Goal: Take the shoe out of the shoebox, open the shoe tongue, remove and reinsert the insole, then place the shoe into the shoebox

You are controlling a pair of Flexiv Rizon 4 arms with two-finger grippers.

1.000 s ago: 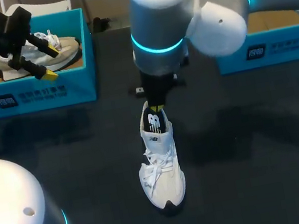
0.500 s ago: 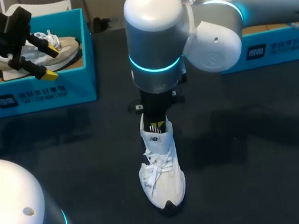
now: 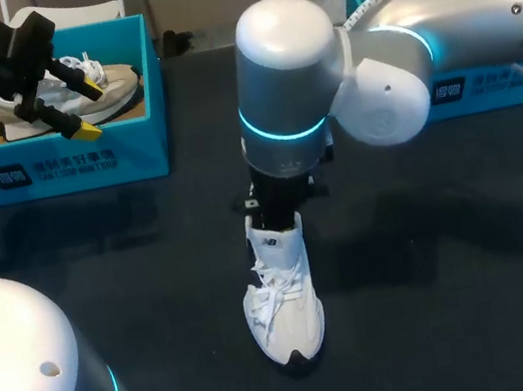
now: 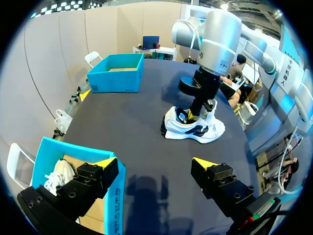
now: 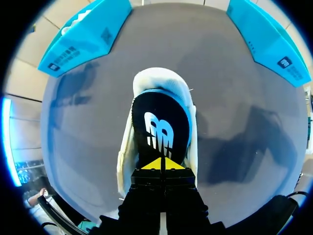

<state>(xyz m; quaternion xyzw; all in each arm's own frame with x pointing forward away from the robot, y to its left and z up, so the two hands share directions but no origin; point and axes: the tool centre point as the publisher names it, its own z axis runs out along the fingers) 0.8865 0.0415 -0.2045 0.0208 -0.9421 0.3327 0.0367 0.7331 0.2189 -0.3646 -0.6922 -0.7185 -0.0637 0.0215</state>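
Reinserting the insole [image 5: 159, 129] into the shoe [image 3: 283, 303], frame centre: right claw [image 5: 163, 164] closed, seemingly pinching its thin, floppy edge; grip there, lightly.

White shoe [image 3: 282, 298] upright, black insole [image 5: 160, 125] inside, teal shoebox [image 3: 497, 91] well apart

Light: bright and even, from overhead (ceiling lights show in the left wrist view).
Table [image 3: 159, 305]: dark and matte, taking soft-edged shadows. One lies beside the shoe [image 3: 283, 303] under the right arm [image 3: 287, 80]; another lies in front of the left shoebox [image 3: 54, 166].
Glare: broad sheen on the white arm shells.
Glow: cyan ring [image 3: 281, 133] on the arm joint, self-lit.
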